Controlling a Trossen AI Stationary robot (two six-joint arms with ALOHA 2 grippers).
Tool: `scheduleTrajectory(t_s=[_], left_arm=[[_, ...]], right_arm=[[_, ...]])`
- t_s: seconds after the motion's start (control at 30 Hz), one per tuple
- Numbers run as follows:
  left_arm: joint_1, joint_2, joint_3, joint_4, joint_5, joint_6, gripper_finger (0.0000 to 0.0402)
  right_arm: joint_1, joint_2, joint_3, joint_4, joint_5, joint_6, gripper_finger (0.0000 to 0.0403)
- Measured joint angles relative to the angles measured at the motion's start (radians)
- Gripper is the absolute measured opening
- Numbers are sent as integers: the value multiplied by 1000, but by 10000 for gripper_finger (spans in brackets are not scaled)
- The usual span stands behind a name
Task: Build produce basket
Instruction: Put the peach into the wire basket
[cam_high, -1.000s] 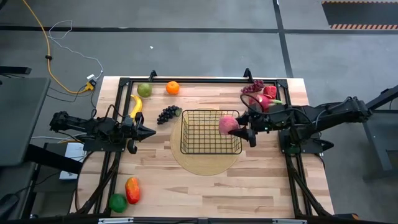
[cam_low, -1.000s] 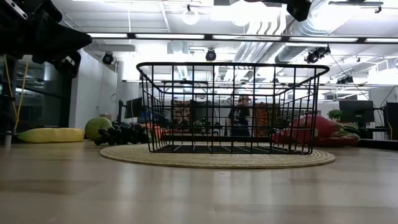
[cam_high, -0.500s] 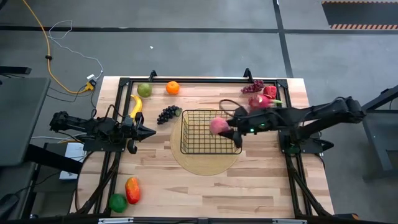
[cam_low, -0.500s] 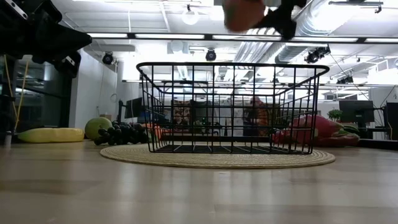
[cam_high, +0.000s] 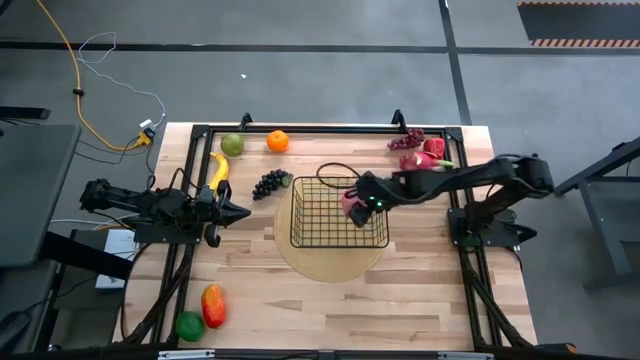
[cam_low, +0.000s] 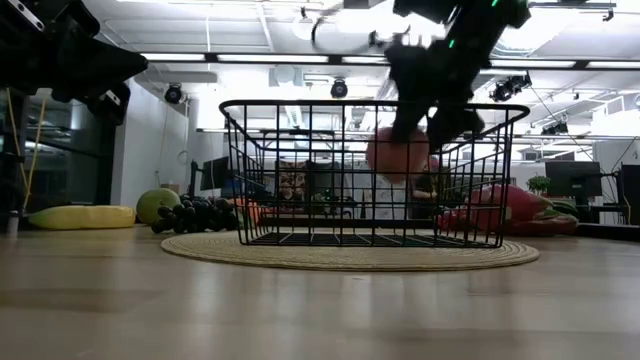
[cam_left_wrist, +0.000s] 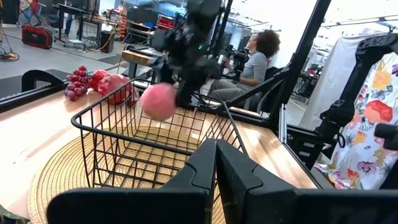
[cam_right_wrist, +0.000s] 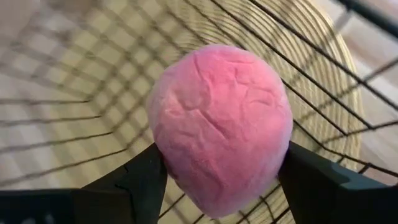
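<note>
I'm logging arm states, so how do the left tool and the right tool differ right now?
The right tool is shut on the pink peach, while the left tool is shut on nothing. The right tool reaches down inside the basket; the left tool waits over the table's left side, outside the basket. Both are dark, two-fingered tools.

Produce basket, nothing set down in it yet
Black wire basket (cam_high: 338, 212) upright at bench centre; pink peach (cam_high: 351, 201) held inside its upper right part, above the floor. Banana (cam_high: 218, 168), pear (cam_high: 232, 145), orange (cam_high: 277, 142), purple grapes (cam_high: 269, 183) lie outside.
</note>
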Motion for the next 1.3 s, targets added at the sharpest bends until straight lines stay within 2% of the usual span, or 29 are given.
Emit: scheduleTrajectory(t_s=[0.23, 0.8, 1.3], left_arm=[[0, 0, 0, 0, 0, 0, 3], [0, 0, 0, 0, 0, 0, 3], [0, 0, 0, 0, 0, 0, 3]], right_arm=[[-37, 87, 8, 13, 58, 124, 246], [-42, 71, 10, 49, 50, 155, 246], [-42, 71, 152, 28, 11, -78, 246]])
